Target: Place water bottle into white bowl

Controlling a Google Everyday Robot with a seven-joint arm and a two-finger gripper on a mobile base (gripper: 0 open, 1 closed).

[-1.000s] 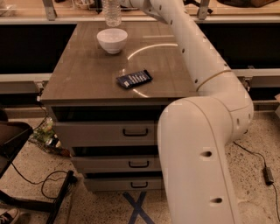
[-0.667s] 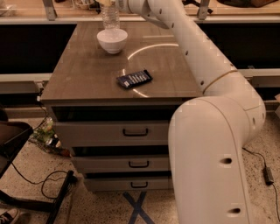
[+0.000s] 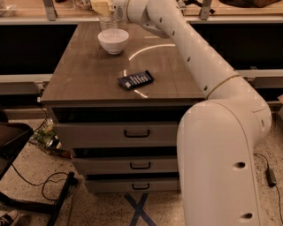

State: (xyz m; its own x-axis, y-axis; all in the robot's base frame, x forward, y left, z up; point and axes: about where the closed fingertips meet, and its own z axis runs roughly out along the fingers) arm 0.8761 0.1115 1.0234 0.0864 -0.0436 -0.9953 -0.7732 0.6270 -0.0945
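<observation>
The hand (image 3: pixel 101 6) is closed on the top of one bottle (image 3: pixel 108 23), just above one bowl (image 3: pixel 113 40); one packet (image 3: pixel 135 80) lies on the desk (image 3: pixel 79 75) nearby.

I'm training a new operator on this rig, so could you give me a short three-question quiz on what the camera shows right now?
1. Where is the gripper?
A) at the top of the clear ribbed plastic water bottle
B) on a drawer handle
C) down by the floor cable
2. True or false: the small round glossy white bowl stands upright on the brown wooden table top.
3. Which lies nearer the table's front edge, the bowl or the flat dark rectangular packet?

Key: 1 A; 2 true; 3 the packet.
</observation>
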